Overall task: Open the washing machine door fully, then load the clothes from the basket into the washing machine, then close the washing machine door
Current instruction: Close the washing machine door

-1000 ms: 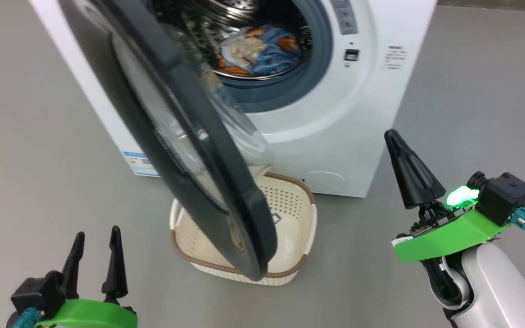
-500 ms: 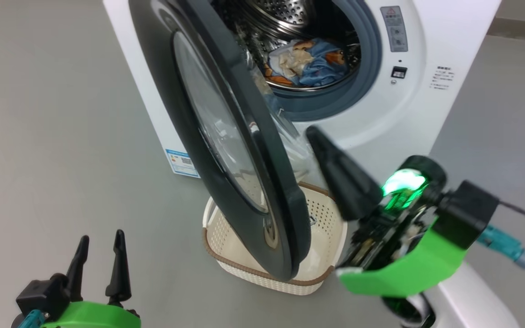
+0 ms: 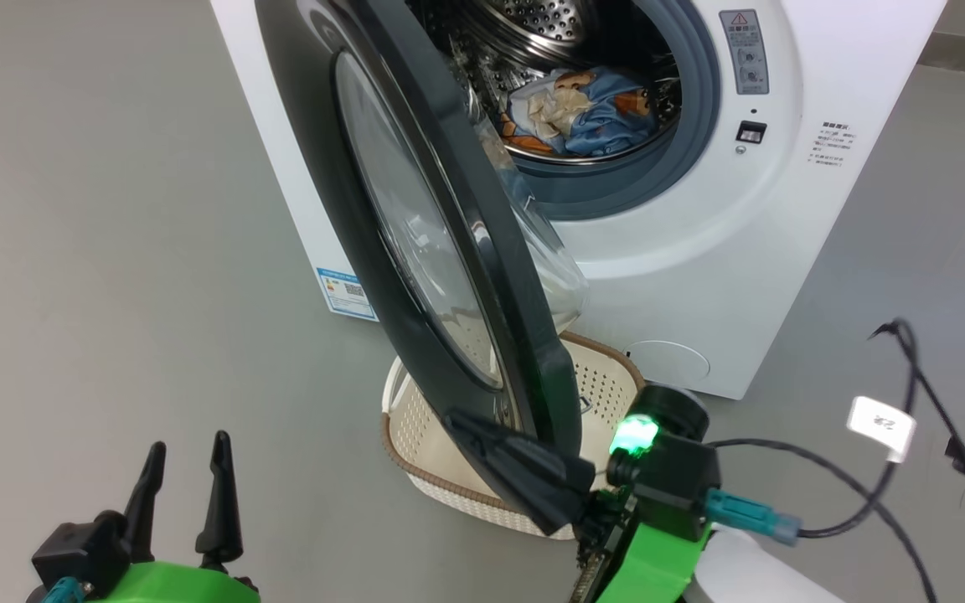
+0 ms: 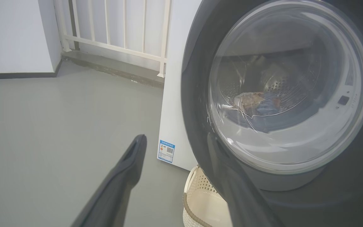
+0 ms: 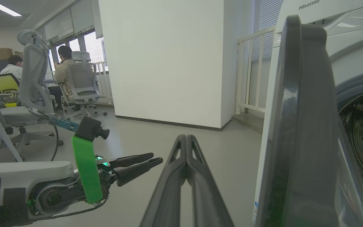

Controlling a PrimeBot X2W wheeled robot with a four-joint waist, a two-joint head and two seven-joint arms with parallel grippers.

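Cream basket (image 3: 420,427) half hidden behind door (image 3: 415,251) | washing machine (image 3: 683,251) top cropped

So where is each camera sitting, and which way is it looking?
Head view: on the robot's head, looking down at the washing machine, its open door, the basket and the clothes inside the machine; left gripper open, right gripper shut near the door's lower edge.
Left wrist view: on the left wrist, facing the door's glass; its spread fingers show.
Right wrist view: on the right wrist, facing the door edge-on and seated people beyond; its closed fingers and the left gripper show.
Shared: all three see the door.
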